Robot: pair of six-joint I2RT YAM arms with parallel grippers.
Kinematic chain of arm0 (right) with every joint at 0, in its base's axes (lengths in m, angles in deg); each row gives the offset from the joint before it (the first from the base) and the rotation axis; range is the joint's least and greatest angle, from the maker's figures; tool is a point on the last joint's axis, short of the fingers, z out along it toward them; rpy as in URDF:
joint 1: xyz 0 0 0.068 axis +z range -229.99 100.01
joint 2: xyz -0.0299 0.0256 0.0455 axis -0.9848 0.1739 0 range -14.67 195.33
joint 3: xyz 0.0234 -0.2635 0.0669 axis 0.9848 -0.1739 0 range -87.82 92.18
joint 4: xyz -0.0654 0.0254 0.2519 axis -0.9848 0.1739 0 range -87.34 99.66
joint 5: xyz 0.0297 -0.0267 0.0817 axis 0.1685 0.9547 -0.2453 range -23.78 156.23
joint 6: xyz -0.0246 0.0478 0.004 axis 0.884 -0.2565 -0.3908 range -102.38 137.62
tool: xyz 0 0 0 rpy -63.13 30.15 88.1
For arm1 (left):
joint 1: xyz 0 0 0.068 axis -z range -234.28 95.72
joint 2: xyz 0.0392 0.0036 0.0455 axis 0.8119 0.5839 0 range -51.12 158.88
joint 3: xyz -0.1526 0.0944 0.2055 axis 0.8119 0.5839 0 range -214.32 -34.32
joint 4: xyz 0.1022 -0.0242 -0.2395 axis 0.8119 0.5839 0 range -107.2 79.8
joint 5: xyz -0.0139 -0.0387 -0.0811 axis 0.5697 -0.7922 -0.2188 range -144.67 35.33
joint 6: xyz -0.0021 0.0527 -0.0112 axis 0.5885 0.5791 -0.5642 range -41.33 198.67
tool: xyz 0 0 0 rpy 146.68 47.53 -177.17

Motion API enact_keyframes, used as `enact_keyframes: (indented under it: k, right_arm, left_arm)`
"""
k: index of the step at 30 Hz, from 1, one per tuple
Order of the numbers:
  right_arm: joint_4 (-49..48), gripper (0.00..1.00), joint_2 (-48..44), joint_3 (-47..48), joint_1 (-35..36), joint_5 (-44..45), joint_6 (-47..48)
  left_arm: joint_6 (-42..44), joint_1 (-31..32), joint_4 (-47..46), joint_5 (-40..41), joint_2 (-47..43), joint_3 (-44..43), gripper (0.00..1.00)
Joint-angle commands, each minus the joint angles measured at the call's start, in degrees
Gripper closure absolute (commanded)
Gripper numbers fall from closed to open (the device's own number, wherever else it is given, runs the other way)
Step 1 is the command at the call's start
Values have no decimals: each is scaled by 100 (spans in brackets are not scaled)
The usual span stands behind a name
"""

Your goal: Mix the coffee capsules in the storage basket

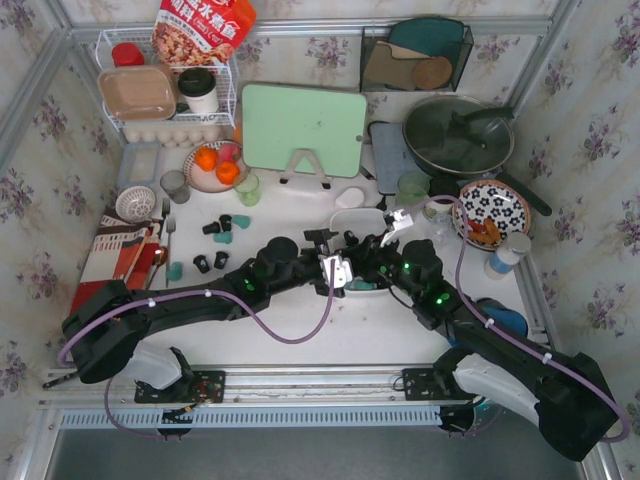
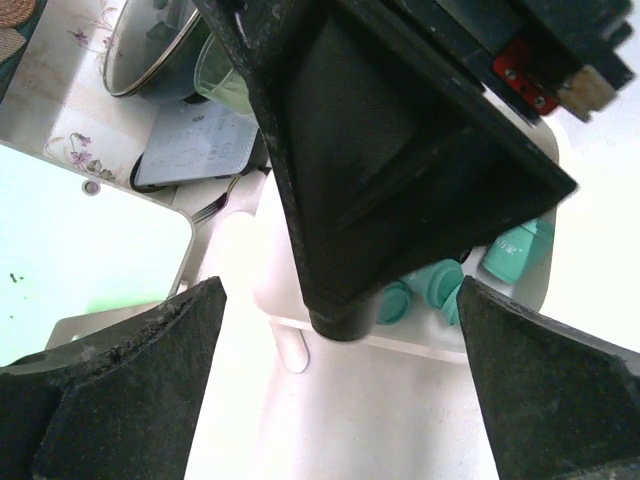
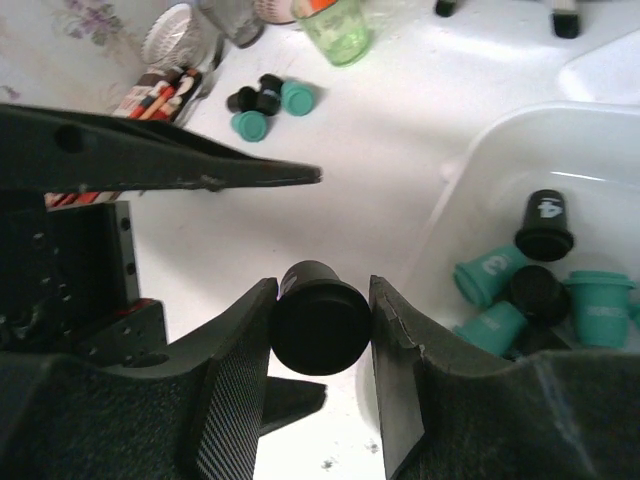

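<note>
The white storage basket (image 1: 362,222) sits mid-table, partly hidden by both grippers. In the right wrist view the basket (image 3: 480,180) holds several teal capsules (image 3: 485,278) and black capsules (image 3: 545,225). My right gripper (image 3: 322,300) is shut on a black capsule (image 3: 320,325), held above the table just left of the basket's rim. My left gripper (image 2: 340,400) is wide open and empty, close beside the right one; the held capsule (image 2: 340,322) shows between its fingers, in front of the basket (image 2: 420,345). Several loose capsules (image 1: 222,235) lie on the table to the left.
A green cutting board (image 1: 303,128) stands behind the basket. A lidded pan (image 1: 458,135) and a patterned plate (image 1: 492,212) are at the right. A pale green cup (image 1: 247,188), a fruit plate (image 1: 215,165), a strainer bowl (image 1: 135,203) and a wire rack (image 1: 165,95) are at the left.
</note>
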Motion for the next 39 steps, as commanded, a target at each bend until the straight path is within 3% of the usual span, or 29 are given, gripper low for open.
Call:
enact_keyframes:
  k: [1, 5, 12, 15, 18, 20, 23, 29, 31, 35, 39]
  right_arm:
    - [109, 63, -79, 22, 2, 839, 341]
    - [27, 63, 111, 34, -4, 1829, 682]
    - [-919, 55, 1550, 322, -32, 3202, 1326]
    - [-1232, 49, 2248, 607, -78, 3376, 1494]
    - [-1309, 37, 2765, 884, -122, 3482, 1722]
    - [-1159, 25, 2919, 1038, -175, 3392, 1754]
    - [-1055, 16, 2772, 976, -197, 3141, 1706]
    - [-901, 19, 1555, 424, -197, 2095, 1256]
    - [-860, 22, 1202, 193, -196, 1802, 1078]
    - [-928, 25, 689, -276, -197, 1779, 996]
    - [-1206, 26, 540, -537, -193, 1783, 933]
  left_arm:
    - [3, 5, -249, -2, -72, 55, 1]
    - [-185, 14, -388, 408, -118, 169, 1]
    - [-1080, -147, -150, 2329, -344, 108, 1]
    - [-1816, -340, 314, 3266, -472, 84, 1]
    - [-3303, -801, 1488, 4003, -811, -36, 1]
    - [-4313, -1423, 2618, 3806, -1080, -189, 1]
    - [-5452, -2214, 3651, 3640, -1397, -162, 1]
    - [-6814, -2929, 5099, 4106, -1991, 237, 1]
    - [-6959, -3054, 5469, 3946, -2128, 287, 1]
    - [-6829, -3194, 5871, 3485, -2121, 285, 9]
    - [-6343, -3439, 5483, 2526, -1940, 307, 27]
